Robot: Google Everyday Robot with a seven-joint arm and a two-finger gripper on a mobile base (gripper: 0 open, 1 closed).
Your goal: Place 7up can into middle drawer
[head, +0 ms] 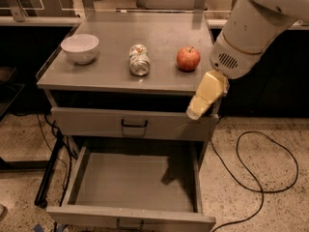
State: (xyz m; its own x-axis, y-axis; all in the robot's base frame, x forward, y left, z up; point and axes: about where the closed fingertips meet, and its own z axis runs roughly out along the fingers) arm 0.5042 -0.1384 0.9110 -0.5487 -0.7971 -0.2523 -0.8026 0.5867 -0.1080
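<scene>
The 7up can (139, 60) lies on its side on the grey cabinet top (111, 76), between the white bowl and the red apple, with a shiny end facing me. The middle drawer (133, 182) is pulled out below, with a bare flat floor. My gripper (196, 110) hangs off the white arm (251, 28) at the cabinet's front right corner, right of the can and higher than the top's edge, above the drawer's right side. It holds nothing that I can see.
A white bowl (80, 48) sits at the left of the top and a red apple (188, 58) at the right. A shut upper drawer front with a black handle (133, 124) is above the open one. A black cable (260, 178) loops on the floor at the right.
</scene>
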